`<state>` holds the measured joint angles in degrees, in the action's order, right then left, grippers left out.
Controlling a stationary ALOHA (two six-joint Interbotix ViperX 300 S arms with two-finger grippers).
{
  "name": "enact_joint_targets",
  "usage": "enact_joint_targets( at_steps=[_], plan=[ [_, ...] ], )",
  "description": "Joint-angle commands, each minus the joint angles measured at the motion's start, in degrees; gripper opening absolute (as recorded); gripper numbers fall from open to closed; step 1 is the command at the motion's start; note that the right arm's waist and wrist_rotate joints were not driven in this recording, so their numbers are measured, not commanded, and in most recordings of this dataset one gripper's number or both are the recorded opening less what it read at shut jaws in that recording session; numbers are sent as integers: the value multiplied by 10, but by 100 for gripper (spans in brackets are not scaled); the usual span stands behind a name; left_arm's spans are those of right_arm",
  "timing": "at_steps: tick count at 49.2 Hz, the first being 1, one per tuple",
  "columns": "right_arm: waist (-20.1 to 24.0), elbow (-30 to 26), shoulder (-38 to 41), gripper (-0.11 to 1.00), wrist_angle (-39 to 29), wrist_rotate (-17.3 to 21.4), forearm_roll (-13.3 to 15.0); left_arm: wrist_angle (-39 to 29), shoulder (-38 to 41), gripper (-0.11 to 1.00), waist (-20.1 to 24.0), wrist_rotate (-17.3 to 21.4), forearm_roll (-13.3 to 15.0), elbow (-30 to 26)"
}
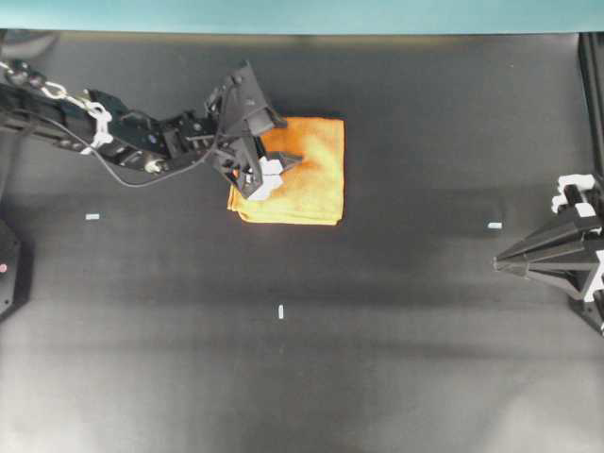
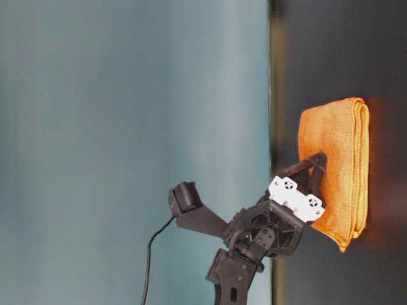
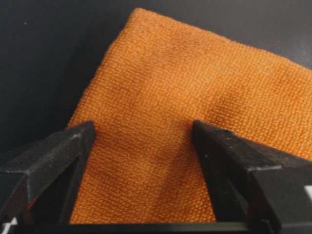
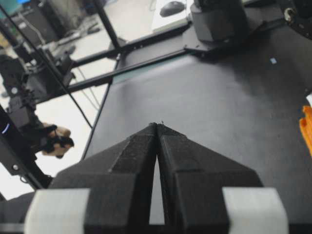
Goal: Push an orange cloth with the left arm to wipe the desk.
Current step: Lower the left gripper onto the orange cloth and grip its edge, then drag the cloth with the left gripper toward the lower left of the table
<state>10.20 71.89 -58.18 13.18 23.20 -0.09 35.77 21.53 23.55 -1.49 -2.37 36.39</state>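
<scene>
One black tabletop (image 1: 396, 359) carries one orange cloth (image 1: 311, 179), lying at about 12 o'clock from its centre. Two arms show. The left arm (image 1: 113, 137) reaches in from 9 o'clock, its claw (image 1: 283, 142) fingers apart and resting on the cloth. The right claw (image 4: 157, 127), at 3 o'clock, is pressed together. Three white tape marks (image 1: 281, 312) dot the tabletop.
</scene>
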Motion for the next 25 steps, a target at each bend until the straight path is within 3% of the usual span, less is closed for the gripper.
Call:
enact_joint_targets(
  at_steps=[1,11,25],
  plan=[
    [0,-2,-2,0,3,0,0,-5,-1,79,-2,-5,-2,-4],
    [0,4,-11,0,3,0,-1,-8,-6,79,-11,-9,-2,22],
    [-1,7,-20,0,2,0,-1,-8,-30,79,-65,-7,-2,66]
  ],
)
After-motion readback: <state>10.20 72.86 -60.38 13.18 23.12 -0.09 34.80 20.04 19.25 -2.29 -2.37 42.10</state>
